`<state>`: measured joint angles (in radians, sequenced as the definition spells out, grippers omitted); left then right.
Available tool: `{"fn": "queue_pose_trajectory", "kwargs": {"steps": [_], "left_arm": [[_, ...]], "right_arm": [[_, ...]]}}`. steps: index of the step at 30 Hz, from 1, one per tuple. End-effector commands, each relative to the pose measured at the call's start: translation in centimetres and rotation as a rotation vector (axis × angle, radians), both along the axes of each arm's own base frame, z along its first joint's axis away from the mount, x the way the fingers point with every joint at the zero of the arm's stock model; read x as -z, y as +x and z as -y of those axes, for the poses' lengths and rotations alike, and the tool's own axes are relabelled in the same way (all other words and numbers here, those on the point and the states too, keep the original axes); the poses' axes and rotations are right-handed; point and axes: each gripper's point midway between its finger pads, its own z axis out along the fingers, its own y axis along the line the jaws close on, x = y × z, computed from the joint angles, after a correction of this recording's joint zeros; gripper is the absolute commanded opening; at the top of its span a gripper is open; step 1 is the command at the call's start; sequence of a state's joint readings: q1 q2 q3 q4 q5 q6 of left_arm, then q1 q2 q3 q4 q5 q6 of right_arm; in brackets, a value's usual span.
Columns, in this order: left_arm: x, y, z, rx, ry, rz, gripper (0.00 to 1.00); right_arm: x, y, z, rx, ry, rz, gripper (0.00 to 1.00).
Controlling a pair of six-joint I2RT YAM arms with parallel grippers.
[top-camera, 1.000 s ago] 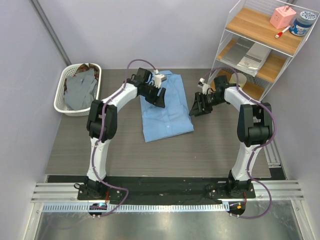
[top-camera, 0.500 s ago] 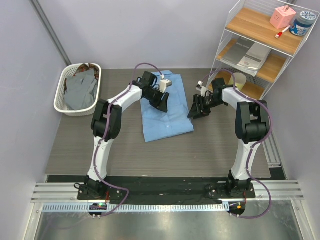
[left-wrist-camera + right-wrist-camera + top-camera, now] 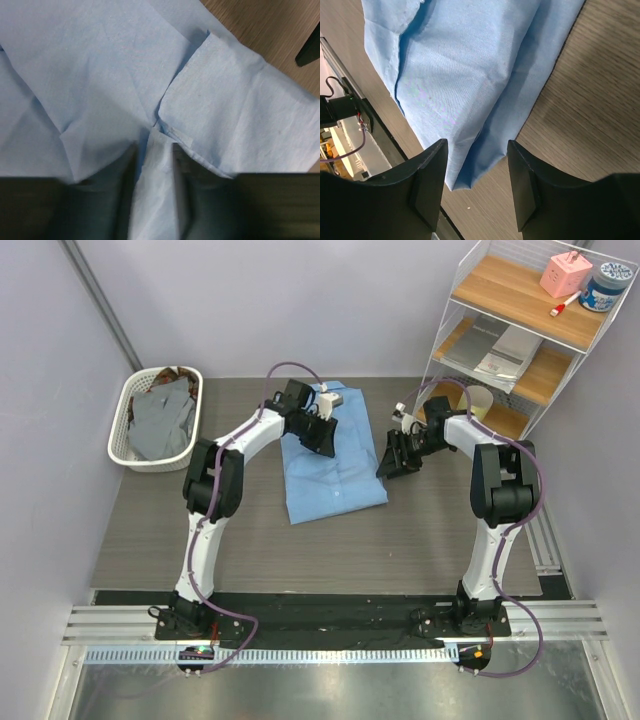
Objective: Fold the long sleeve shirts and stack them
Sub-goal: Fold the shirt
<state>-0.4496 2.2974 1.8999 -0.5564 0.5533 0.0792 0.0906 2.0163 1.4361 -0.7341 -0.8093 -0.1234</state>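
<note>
Cloth fills most of the left wrist view: the light blue shirt [image 3: 335, 475] lies folded into a rough rectangle on the grey wood-grain desk [image 3: 300, 550], about midway between the two arms. Its collar end points toward the far wall.

The left fingers [image 3: 322, 440] are down on the far half of the shirt, a little left of its middle line. In the left wrist view these fingers [image 3: 125, 175] stand close together, one on each side of a raised ridge of blue cloth [image 3: 154, 165]. The ridge fills the gap between them, and they are opening around that fold. Just beyond the fingertips a folded flap with a stitched hem lies across the shirt, and a strip of bare desk shows past it.

The right fingers [image 3: 393, 460] sit at the shirt's right edge, low over the desk. Seen from the right wrist, these fingers [image 3: 430, 180] are apart. The layered edge of the shirt [image 3: 470, 100] runs down between them, with bare desk on the side of one finger. Whether either finger touches the cloth cannot be told.

At the far left of the desk stands a white basket [image 3: 150, 464]. It holds a crumpled grey shirt [image 3: 160, 420], with a bit of brown shirt [image 3: 170, 372] at its far end. A white wire shelf rack [image 3: 500, 285] with wooden boards stands at the far right.
</note>
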Motion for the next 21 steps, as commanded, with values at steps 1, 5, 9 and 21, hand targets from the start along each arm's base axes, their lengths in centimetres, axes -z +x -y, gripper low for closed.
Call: {"fn": "queue_pose_trajectory", "kwargs": {"steps": [1, 5, 9, 21], "left_arm": [[-2.6, 1.5, 0.6, -0.014, -0.031, 0.076, 0.48], [-4.0, 0.8, 0.5, -0.001, -0.068, 0.084, 0.54], [-6.2, -0.7, -0.3, 0.003, -0.114, 0.095, 0.59], [-7.0, -4.8, -5.7, -0.03, -0.068, 0.019, 0.7]], "right_arm": [[-1.6, 0.9, -0.3, -0.02, 0.004, 0.078, 0.56], [-1.9, 3.3, -0.5, -0.016, -0.004, 0.158, 0.52], [-2.3, 6.4, -0.9, -0.024, -0.025, 0.215, 0.54], [0.8, 8.3, -3.3, -0.081, -0.014, 0.168, 0.6]]}}
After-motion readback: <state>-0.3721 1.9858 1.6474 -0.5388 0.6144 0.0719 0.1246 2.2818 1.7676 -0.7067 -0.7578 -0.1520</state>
